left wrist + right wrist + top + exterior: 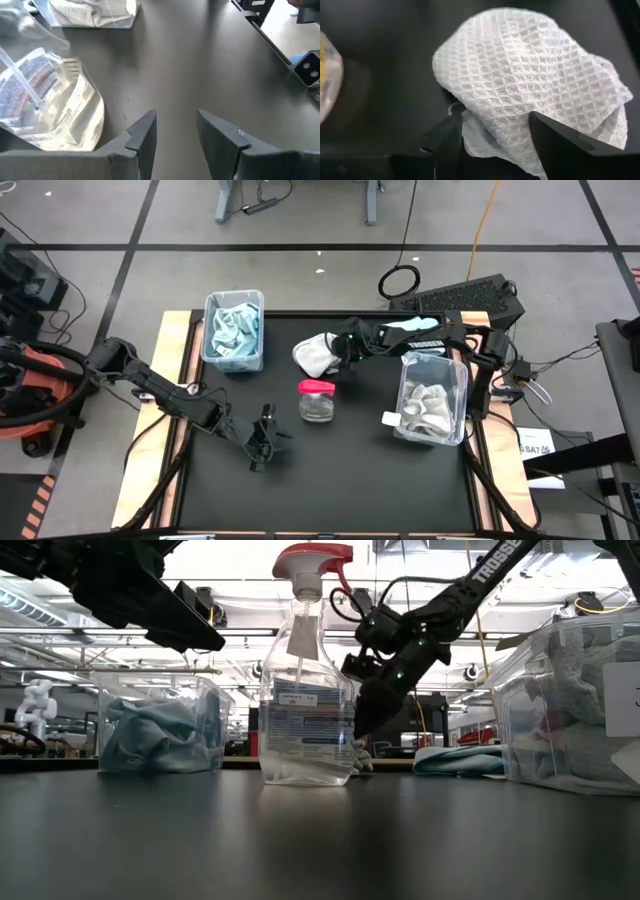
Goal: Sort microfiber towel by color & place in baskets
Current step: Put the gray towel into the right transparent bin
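Note:
A white waffle-weave towel [314,356] lies bunched on the black table. My right gripper [347,348] is open just right of it and points down. In the right wrist view its fingers stand on either side of the white towel's [530,75] near edge. A light blue towel [410,326] lies under the right arm near the far edge. The left basket [233,330] holds blue towels. The right basket [432,395] holds white and grey ones. My left gripper [262,435] hovers open over bare table, near-left of the spray bottle [317,398]. My right gripper [495,117] straddles the near edge of the white towel [485,135] from above, with its jaws wide apart. I cannot tell whether a finger [555,140] touches the cloth. The towel lies slack on the table.
A clear spray bottle with a red-pink trigger top [305,670] stands mid-table between the two baskets, close to the white towel. The near half of the table [350,490] is bare black surface. A black perforated box sits beyond the far right corner.

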